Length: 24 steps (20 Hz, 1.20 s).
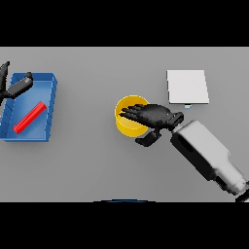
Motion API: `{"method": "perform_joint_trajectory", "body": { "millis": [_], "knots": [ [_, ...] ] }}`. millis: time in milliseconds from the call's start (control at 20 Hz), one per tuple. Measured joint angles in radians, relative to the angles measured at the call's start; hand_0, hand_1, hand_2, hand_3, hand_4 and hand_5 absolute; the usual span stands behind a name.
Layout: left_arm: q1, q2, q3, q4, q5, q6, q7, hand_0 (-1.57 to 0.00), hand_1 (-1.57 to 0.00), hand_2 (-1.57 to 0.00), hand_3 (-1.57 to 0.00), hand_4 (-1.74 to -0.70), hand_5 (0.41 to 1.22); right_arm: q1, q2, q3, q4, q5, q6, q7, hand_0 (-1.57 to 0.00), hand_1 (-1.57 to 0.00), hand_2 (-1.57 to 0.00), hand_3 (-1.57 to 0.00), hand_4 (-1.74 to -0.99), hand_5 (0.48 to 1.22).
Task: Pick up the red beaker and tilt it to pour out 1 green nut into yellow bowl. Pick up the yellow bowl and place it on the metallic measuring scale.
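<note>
Right arm enters from lower right edge, white-grey forearm angled up-left toward table centre. Right hand [154,116] palm down, fingers [130,113] extended, slightly spread, pointing left. Thumb [148,138] hangs below fingers, bent, apart from them. Grasp not evident; contact under fingers possibly hidden by palm. Left hand [13,86] at far left edge, fingers straight, splayed up-right, relaxed. Left arm mostly out of frame.

A yellow bowl [130,121] sits under the black right robot hand [151,115] on the plain grey counter [97,165]. Far to that hand's left, a red beaker [30,117] lies in a blue tray [50,112]; the scale [187,86] beyond it is pale grey-white.
</note>
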Motion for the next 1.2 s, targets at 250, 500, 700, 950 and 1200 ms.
{"method": "perform_joint_trajectory", "body": {
  "millis": [250,500,700,950,1200],
  "knots": [
    [0.0,0.005,-0.001,-0.003,-0.005,0.004,0.007,0.0,0.0,0.0,0.0,-0.79,0.727,-0.029,0.011,0.027,0.032,0.027,0.014,0.02,0.0,-0.01,-0.03,-0.05,-1.321,0.756],
    [0.008,0.004,-0.002,-0.013,-0.004,0.009,-0.006,0.0,0.0,0.0,0.0,-0.8,0.725,-0.035,0.005,0.049,0.04,0.044,0.031,0.012,-0.72,-0.66,-0.62,-0.47,-1.488,1.016],
    [0.014,0.015,0.004,-0.028,0.002,0.015,0.004,0.0,0.0,0.0,0.0,-0.8,0.727,-0.049,0.0,0.054,0.048,0.019,0.088,-0.001,-1.22,-1.2,-1.18,-0.93,-1.628,1.137],
    [0.009,0.017,0.004,-0.037,0.005,0.013,0.01,0.0,0.0,0.0,0.0,-0.8,0.726,-0.044,-0.003,0.055,0.03,0.003,0.101,0.013,-1.46,-1.45,-1.39,-1.17,-1.703,1.193],
    [0.036,0.03,0.001,-0.064,0.005,0.022,0.005,0.0,0.0,0.0,0.0,-0.8,0.724,-0.048,-0.037,0.029,-0.03,-0.025,0.129,0.036,-1.53,-1.53,-1.49,-1.19,-1.729,1.212]
  ]
}}
